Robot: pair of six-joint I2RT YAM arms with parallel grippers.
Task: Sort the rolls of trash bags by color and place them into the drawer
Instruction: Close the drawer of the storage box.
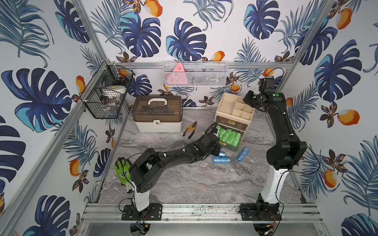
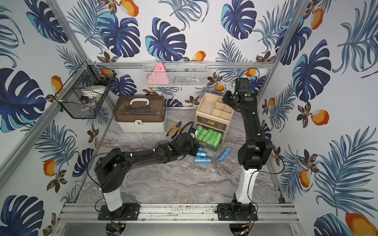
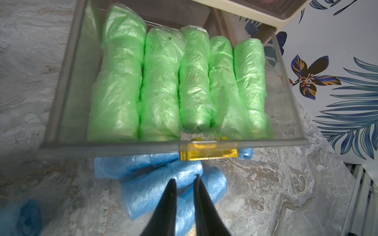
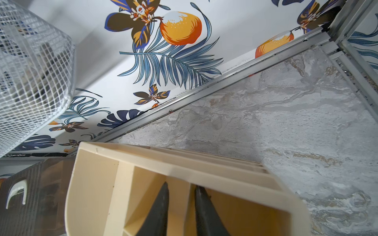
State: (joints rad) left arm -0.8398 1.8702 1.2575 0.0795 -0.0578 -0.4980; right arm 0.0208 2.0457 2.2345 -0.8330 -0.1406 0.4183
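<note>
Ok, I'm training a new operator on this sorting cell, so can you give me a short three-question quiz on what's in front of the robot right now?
1. Which claw is closer to the blue rolls on the table?
2. The rolls in the open drawer are: A pink, B green, C blue.
3. True or false: the pliers lie inside the drawer.

Key:
1. The left claw.
2. B, the green rolls.
3. False; they lie on the table next to the carry case.
</note>
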